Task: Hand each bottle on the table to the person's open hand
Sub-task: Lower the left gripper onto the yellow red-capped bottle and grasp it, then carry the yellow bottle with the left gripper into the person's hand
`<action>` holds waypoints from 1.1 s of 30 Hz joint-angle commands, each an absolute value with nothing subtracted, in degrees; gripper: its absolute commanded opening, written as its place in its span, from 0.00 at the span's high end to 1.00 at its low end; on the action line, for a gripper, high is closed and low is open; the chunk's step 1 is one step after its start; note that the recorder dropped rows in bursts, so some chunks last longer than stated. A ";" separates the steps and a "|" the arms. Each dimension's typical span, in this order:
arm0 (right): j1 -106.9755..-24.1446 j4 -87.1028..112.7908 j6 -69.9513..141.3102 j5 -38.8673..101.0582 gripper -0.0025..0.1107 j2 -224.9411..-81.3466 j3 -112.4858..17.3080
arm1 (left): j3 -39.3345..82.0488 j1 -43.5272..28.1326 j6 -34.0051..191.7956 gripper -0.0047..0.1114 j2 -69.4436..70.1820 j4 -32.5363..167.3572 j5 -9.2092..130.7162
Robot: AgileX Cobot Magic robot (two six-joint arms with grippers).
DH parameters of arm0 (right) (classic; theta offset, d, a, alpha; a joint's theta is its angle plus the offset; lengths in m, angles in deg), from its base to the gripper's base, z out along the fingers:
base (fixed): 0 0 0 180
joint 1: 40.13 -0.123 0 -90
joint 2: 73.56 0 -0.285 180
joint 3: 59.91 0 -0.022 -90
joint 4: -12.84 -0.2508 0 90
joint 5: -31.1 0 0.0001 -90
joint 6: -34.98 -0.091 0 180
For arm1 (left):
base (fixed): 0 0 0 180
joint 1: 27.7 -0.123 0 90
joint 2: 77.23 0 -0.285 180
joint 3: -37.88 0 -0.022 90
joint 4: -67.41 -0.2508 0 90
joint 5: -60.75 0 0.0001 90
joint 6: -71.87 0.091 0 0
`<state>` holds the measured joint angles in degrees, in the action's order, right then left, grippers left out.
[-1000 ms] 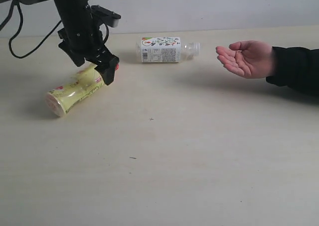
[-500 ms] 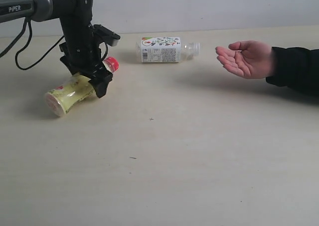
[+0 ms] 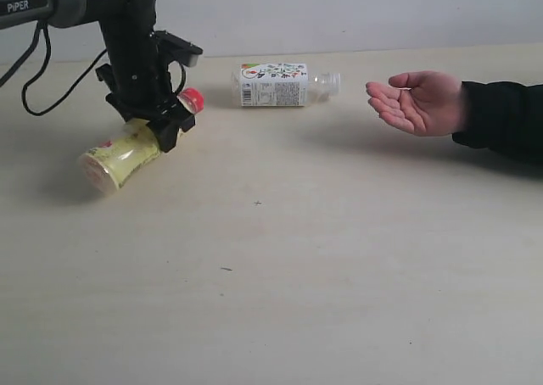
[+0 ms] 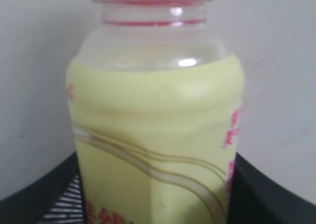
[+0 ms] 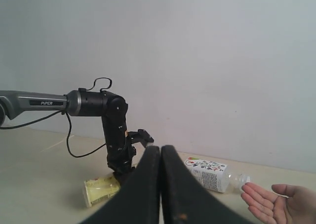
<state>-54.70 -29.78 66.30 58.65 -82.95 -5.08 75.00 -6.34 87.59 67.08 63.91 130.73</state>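
Two bottles in play! Nearest, toward the left edge of the pale beige table (image 3: 297, 275), the yellow plastic bottle with a red cap (image 3: 127, 152) hangs tilted in the left gripper (image 3: 167, 124), base low, cap aimed toward the right edge, where the person's open hand (image 3: 420, 103) lies palm up, well apart. The left wrist view shows the black fingers (image 4: 54, 204) clamped on its sides. The right gripper (image 5: 160, 184) is empty, fingers together. Farther back, the clear plastic bottle with a white printed label (image 3: 280, 84) lies sideways.
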 commanded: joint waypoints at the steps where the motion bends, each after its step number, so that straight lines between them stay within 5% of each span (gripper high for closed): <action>1: -54.76 -30.05 66.25 58.25 0.98 -82.71 -4.84 | 75.30 -3.53 76.66 0.96 62.17 64.15 130.72; 22: -54.76 -30.05 66.25 58.25 0.98 -82.71 -4.84 | 75.30 21.13 40.95 0.96 54.64 64.21 126.57; 33: -54.76 -30.05 66.25 58.25 0.98 -82.71 -4.84 | 79.75 22.32 44.68 0.96 59.87 86.73 105.22</action>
<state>-54.70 -29.78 66.30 58.65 -82.95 -5.08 77.07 23.07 43.17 57.80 81.84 108.66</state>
